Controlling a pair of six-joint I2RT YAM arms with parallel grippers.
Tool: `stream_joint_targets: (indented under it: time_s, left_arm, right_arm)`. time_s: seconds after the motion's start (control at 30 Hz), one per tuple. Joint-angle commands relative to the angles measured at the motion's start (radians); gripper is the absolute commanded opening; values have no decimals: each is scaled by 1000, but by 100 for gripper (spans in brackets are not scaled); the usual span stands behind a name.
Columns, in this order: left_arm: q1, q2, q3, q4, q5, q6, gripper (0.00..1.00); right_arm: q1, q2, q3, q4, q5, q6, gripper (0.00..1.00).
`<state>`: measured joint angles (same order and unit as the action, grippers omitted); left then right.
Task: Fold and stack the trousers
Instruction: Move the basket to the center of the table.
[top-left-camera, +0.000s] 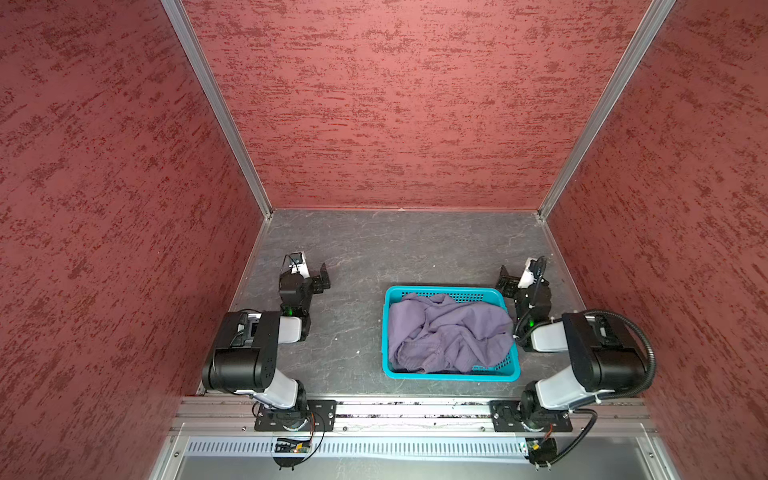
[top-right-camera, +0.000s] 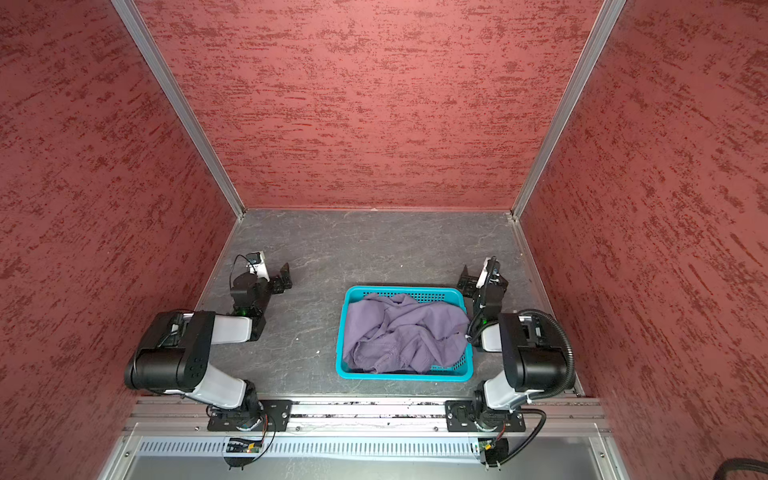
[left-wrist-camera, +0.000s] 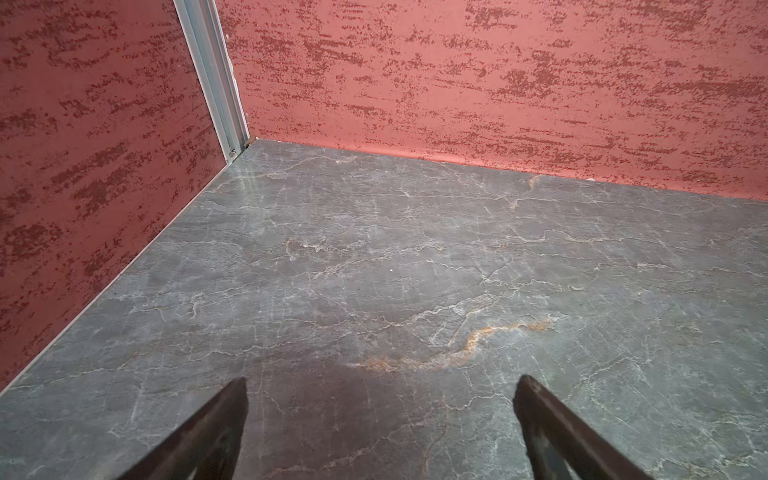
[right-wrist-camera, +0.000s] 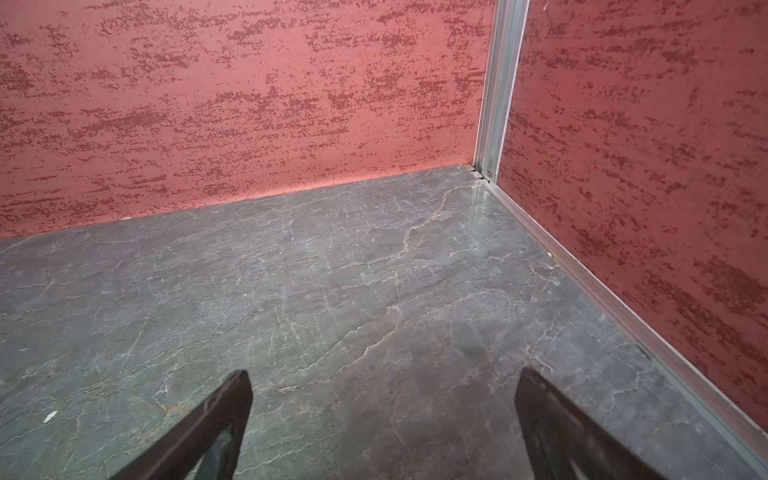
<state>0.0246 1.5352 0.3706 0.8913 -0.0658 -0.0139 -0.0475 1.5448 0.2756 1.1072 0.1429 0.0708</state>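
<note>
The muted purple trousers (top-left-camera: 449, 332) (top-right-camera: 403, 332) lie crumpled in a heap inside a teal mesh basket (top-left-camera: 453, 375) (top-right-camera: 403, 376) on the right half of the grey table, seen in both top views. My left gripper (top-left-camera: 322, 276) (top-right-camera: 284, 276) (left-wrist-camera: 382, 386) hovers open over bare table, well to the left of the basket. My right gripper (top-left-camera: 506, 282) (top-right-camera: 466, 280) (right-wrist-camera: 384, 380) stands open just beyond the basket's far right corner. Neither wrist view shows the trousers; both show only bare table between wide-spread fingers.
The grey marbled table (top-left-camera: 353, 257) is boxed in by red textured walls (top-left-camera: 395, 104) at the back and on both sides. Both arm bases sit on a metal rail (top-left-camera: 411, 411) along the front edge.
</note>
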Motion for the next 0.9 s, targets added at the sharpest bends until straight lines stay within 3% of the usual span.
stream_joint_targets:
  time_s: [0.0,0.87]
  left_arm:
    - [-3,-1,-4,26,-6,-9,99]
    - [-3,-1,-4,26,-5,-9,99]
  right_arm:
    - [3,-6,0,45,14,-11,99]
    - [3,-1,4,41,17,-11,99]
